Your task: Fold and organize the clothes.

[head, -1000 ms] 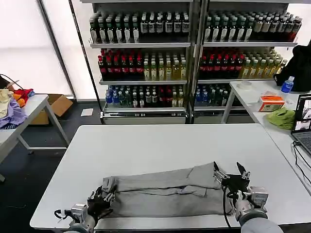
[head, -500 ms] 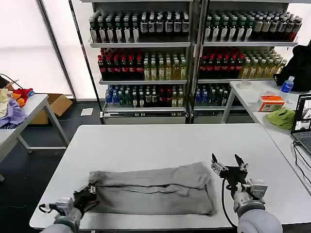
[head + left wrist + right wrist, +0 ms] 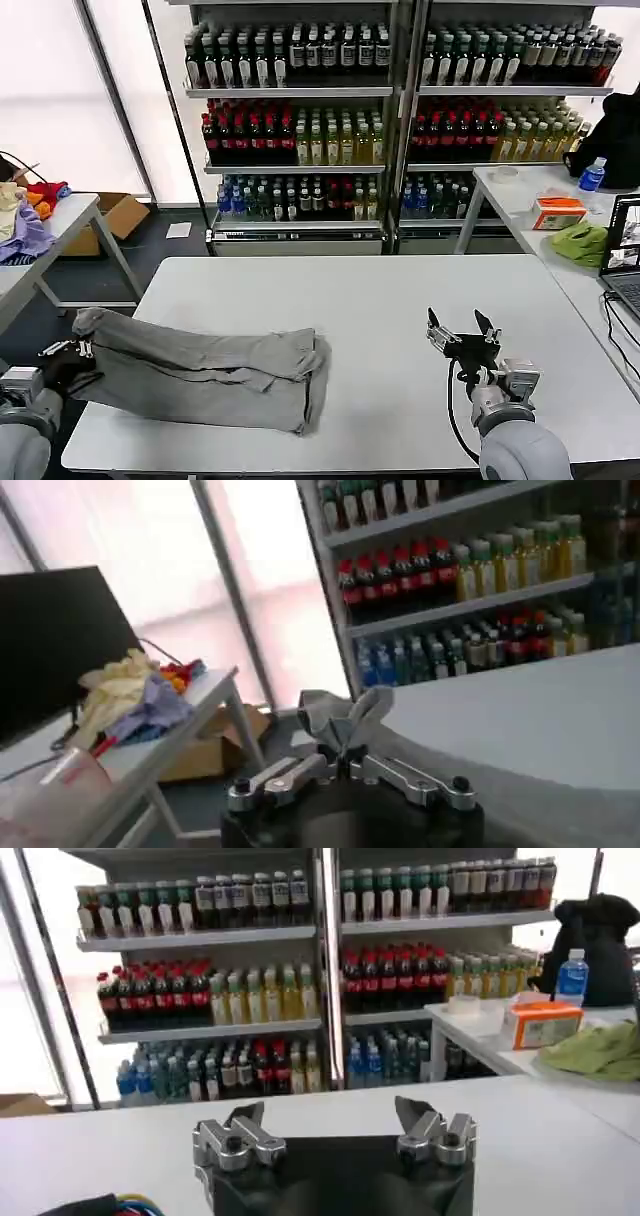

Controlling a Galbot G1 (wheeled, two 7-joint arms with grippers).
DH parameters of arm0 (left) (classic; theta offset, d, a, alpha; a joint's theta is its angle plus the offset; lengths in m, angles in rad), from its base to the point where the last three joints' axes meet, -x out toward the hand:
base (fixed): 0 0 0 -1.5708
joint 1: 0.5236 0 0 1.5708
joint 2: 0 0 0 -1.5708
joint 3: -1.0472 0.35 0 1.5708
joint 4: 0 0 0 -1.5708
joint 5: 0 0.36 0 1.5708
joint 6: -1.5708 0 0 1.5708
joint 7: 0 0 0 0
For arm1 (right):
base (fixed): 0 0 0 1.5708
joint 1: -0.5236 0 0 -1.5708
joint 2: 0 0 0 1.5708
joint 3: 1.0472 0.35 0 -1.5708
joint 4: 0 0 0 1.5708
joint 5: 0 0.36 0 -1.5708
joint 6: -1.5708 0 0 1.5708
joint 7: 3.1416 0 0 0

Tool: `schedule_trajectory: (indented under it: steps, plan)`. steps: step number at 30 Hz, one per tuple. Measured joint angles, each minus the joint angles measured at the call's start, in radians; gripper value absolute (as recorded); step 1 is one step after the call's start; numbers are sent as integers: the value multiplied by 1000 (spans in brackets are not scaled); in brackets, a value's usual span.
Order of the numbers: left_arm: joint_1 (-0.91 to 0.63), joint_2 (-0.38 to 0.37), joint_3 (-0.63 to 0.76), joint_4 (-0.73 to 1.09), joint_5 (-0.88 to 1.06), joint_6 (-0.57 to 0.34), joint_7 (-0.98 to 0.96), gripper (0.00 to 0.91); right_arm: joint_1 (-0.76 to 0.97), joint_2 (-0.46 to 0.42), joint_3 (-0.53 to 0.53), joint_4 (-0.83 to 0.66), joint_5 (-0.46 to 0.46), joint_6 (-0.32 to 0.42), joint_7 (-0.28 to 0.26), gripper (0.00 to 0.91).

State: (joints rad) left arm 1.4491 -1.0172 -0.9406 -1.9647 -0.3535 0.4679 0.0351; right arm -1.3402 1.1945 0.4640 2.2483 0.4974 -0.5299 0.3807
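at the white worktop's [image 3: 400, 300] left edge, the left hand [image 3: 68, 352] stayed clenched on one end of the grey shirt [image 3: 210, 365], which had been dragged leftward and lay bunched across the near-left part. the right hand [image 3: 461, 332] hovered released, well apart, over bare worktop.

The shirt [image 3: 200, 368] is plain light grey; the table [image 3: 380, 300] white; both grippers black and silver.
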Motion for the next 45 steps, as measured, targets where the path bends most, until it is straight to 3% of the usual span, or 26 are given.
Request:
schedule_trajectory:
  steps: [8,27,45]
  plan:
    - [12,-27,52,-64,25,11,-5,0,-27,11,12,7,-15,9,-1,907]
    - [-71,-200,403,-99,63,69,-43,0,-130,39,63,85,-53,11,-2,907]
    - [-100,-267,572,-123,55,97,-57,0,-178,49,60,115,-88,16,-5,907]
